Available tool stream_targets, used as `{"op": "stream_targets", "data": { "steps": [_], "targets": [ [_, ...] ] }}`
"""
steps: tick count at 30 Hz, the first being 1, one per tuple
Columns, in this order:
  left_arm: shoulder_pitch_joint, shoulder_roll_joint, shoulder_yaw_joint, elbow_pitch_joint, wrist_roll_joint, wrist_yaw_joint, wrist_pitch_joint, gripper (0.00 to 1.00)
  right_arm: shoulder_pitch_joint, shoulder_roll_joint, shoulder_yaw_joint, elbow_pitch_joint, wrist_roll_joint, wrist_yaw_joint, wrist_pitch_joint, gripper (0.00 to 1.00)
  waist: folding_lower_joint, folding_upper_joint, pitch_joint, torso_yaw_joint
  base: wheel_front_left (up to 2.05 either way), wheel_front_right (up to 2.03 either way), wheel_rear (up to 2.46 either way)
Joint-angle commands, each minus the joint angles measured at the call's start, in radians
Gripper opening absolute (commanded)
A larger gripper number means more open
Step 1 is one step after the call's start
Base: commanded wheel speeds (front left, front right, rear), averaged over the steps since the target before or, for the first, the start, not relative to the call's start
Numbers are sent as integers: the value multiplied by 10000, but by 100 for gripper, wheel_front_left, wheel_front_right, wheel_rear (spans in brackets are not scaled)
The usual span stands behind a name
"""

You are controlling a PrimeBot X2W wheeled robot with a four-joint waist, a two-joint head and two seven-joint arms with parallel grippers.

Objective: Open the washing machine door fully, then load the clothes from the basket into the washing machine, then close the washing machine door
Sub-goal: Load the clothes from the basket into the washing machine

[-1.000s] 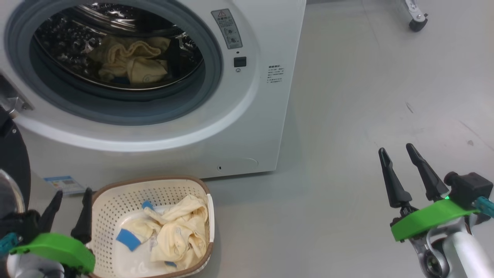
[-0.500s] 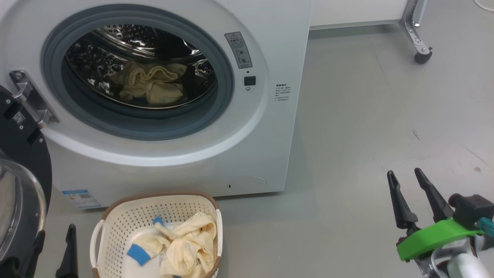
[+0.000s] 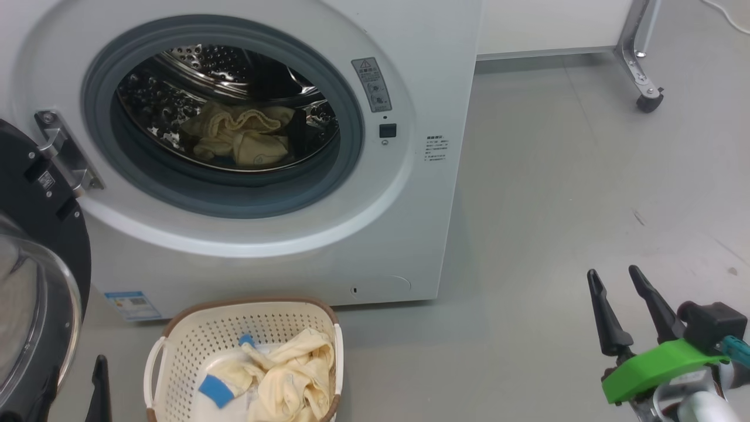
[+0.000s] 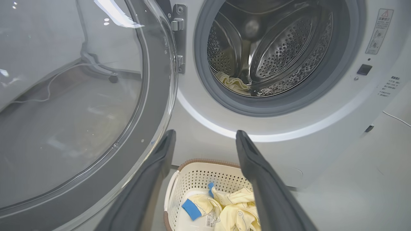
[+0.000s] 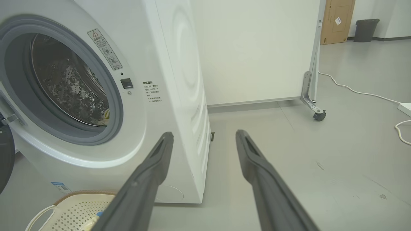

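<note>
The white washing machine [image 3: 410,205] stands with its door [image 3: 35,281] swung wide open to the left; the door's glass bowl [image 4: 80,106] is close beside my left gripper. Pale yellow clothes [image 3: 240,138] lie in the steel drum. More yellow clothes with blue trim [image 3: 293,375] sit in the cream basket [image 3: 193,346] on the floor in front of the machine. My left gripper [image 3: 75,381] is open and empty, just left of the basket and above it in the left wrist view [image 4: 205,133]. My right gripper [image 3: 613,272] is open and empty over bare floor, right of the machine.
A white panel on a metal leg with a castor [image 3: 647,99] stands behind the machine to the right. A white cable [image 5: 353,89] runs across the floor at the far right. A blue label [image 3: 132,303] is stuck low on the machine's front.
The head camera has tilted up, so the whole picture has slid down. My left gripper is now at the bottom edge of the view. Both grippers stay open; the clothes have not moved.
</note>
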State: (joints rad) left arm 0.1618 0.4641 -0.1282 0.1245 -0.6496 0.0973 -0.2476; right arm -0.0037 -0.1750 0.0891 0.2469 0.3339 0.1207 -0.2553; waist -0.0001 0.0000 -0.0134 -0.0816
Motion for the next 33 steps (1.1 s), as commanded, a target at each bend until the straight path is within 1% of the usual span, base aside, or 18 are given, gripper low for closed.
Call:
{"op": "stream_targets", "data": {
  "steps": [1, 18, 33],
  "targets": [
    [-375, 227, 558, -319, 117, -9, -141, 100, -225, -262, 196, -253, 17, 100, -65, 100, 1, 0, 1, 11, 0, 0, 0],
    [-247, -9, 846, -569, 368, -65, -141, 100, -305, -359, 340, -177, 128, 100, -65, 100, 1, 0, 44, 110, 0, 0, 0],
    [-229, 13, 849, -587, 414, -134, -141, 100, -338, -338, 383, -164, 142, 100, -65, 100, 1, 0, 89, 70, 0, 0, 0]
  ]
}}
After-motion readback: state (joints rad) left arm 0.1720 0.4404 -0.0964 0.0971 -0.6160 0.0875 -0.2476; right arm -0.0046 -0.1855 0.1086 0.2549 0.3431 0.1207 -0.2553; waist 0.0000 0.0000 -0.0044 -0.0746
